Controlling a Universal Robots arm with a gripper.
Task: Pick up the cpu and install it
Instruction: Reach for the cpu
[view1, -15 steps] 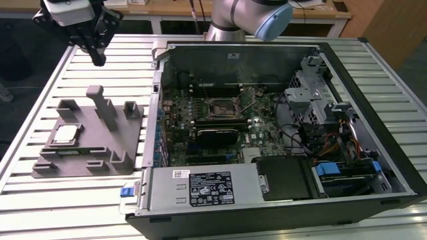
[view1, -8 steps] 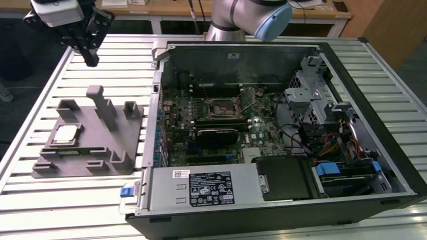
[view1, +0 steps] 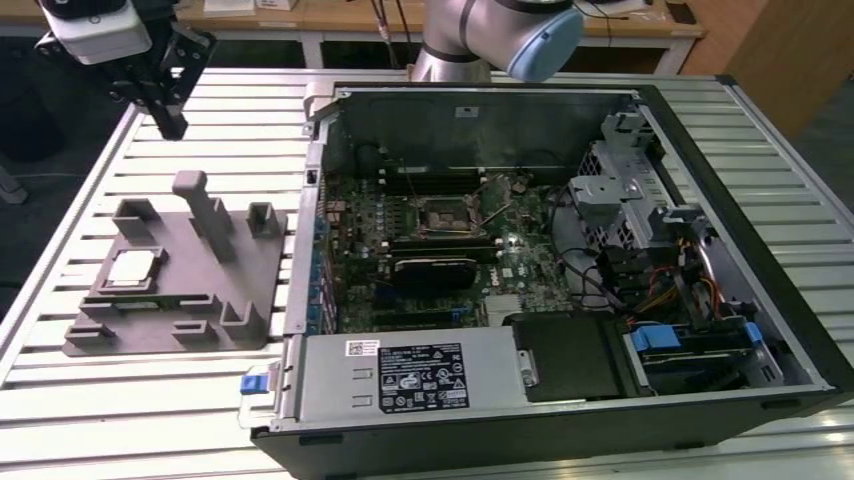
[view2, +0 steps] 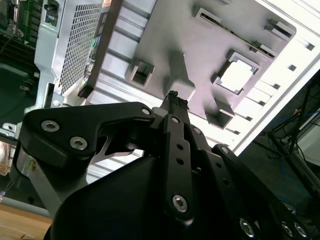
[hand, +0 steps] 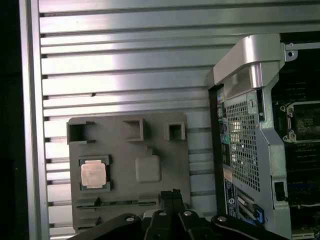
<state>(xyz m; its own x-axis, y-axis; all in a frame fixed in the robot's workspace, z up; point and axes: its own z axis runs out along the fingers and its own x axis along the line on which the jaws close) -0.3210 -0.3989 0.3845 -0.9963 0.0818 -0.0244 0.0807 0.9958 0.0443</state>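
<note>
Your arm (view1: 497, 35) reaches from the far edge of the bench (view1: 80, 400) across to the exterior view's left. Its wrist is held high above the slatted surface there. The jaws point down, and in both wrist views they look drawn together to a single narrow tip with nothing between them. They hang in the air, touching nothing, well above the grey fixture tray (view1: 147, 335).

The cpu (view1: 131, 268) lies flat in a square recess of that tray with its pale metal top facing up. The recess is on the side of the tray farther from the computer case (view1: 561, 92). In the first wrist view the cpu (hand: 93, 174) sits squarely in its pocket, off to one side of the jaw tip. A blank rounded pad is moulded into the tray (hand: 125, 150) between the two. The second wrist view shows the same chip (view2: 236, 76) as a bright square beyond the dark linkage, and the tray's (view2: 200, 45) upright posts stand around it.

The case lies open on its side just beside the tray, at the exterior view's right. Its motherboard faces up and the silvery socket frame (view1: 441, 215) is near the board's middle. The first wrist view catches that socket (hand: 302, 122) past the case's perforated rear panel. The cpu is well apart from it.
</note>
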